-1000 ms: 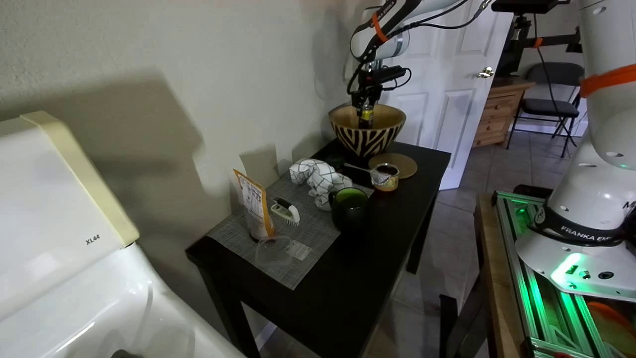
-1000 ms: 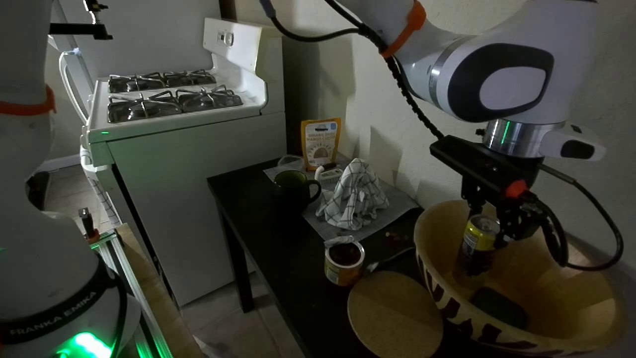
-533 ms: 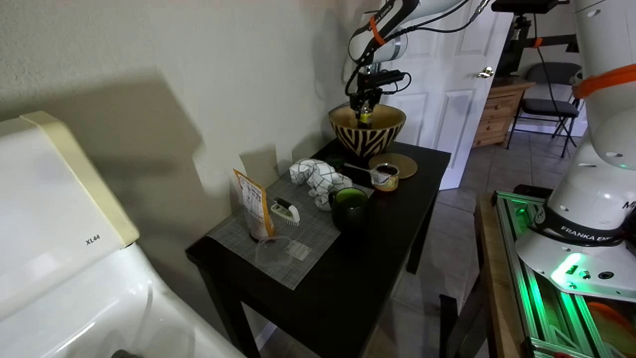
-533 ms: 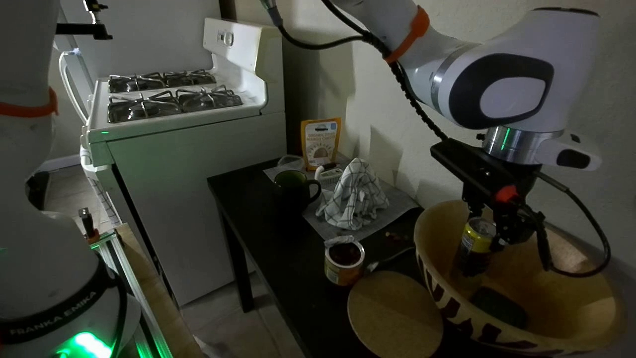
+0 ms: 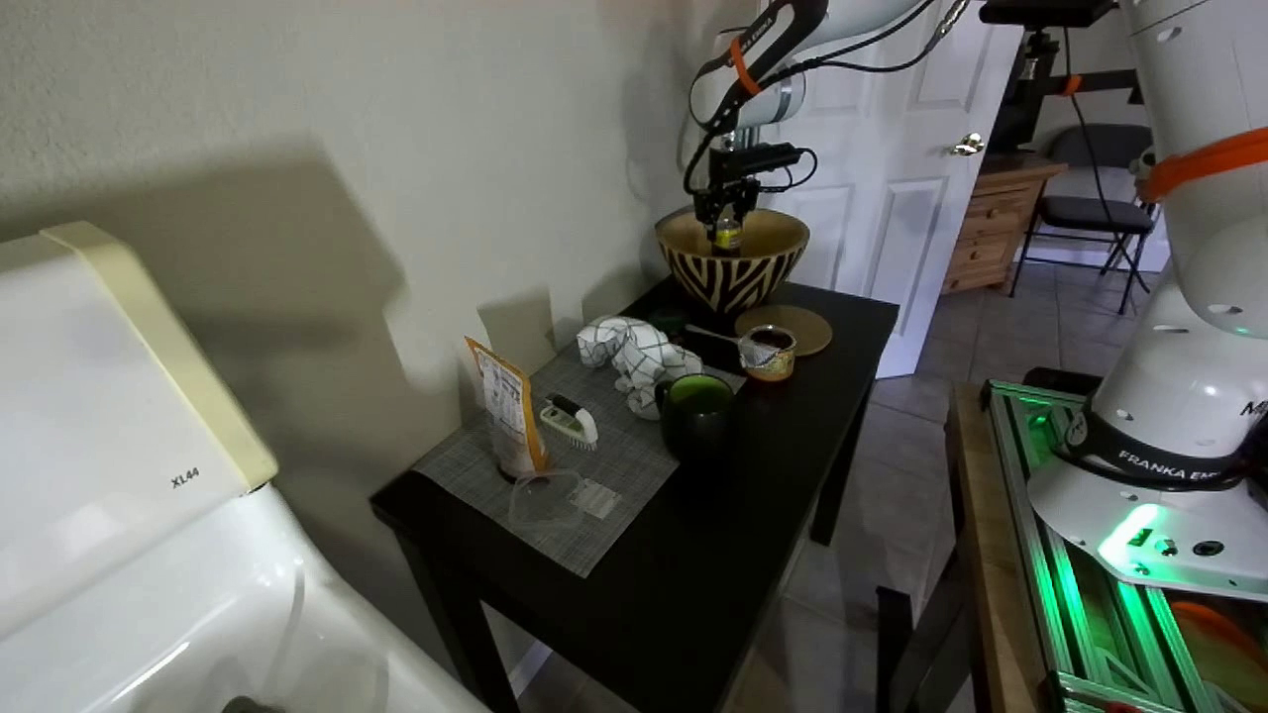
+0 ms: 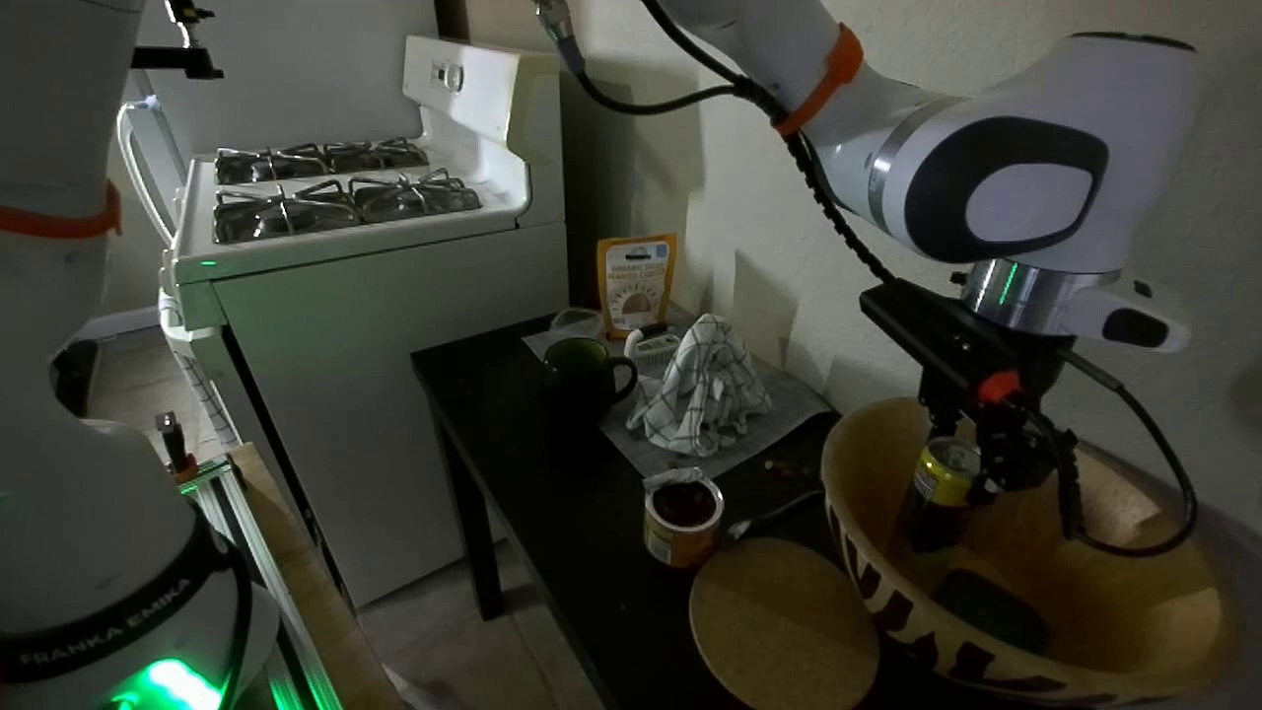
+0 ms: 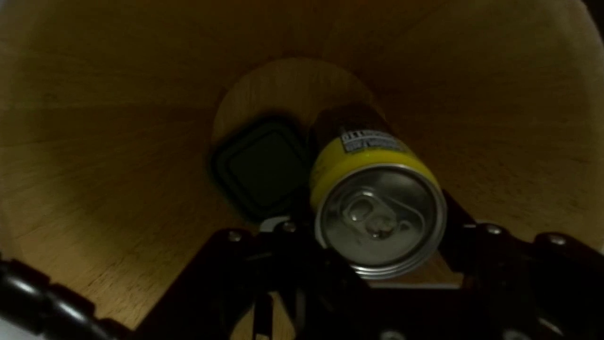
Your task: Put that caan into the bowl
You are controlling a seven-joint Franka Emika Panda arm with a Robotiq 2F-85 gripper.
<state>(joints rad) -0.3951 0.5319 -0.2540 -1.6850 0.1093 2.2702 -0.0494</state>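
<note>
- At one end of the black counter (image 5: 693,555), a large deep tan wooden bowl (image 5: 733,280) with dark zigzag stripes outside.
- On the bowl's floor, a dark green rounded-square object (image 7: 266,167).
- Just beside the bowl, a flat round tan board (image 6: 784,621); near it, an open container (image 6: 680,537) with orange-yellow label and peeled foil, and a thin silvery utensil (image 5: 711,334).
- Farther off, a crumpled white checked cloth (image 6: 702,394) and a black mug (image 6: 577,390) with green interior.
- Clamped near its top in the black two-fingered hand (image 7: 380,231): a small short cylindrical metal can (image 7: 373,203), yellow above, dark below.
- Held inside the bowl, just beside the green object; contact with the bowl's floor: cannot tell.
- Silver pull-tab top uppermost, dark end downward; long axis nearly upright in both exterior views.
</note>
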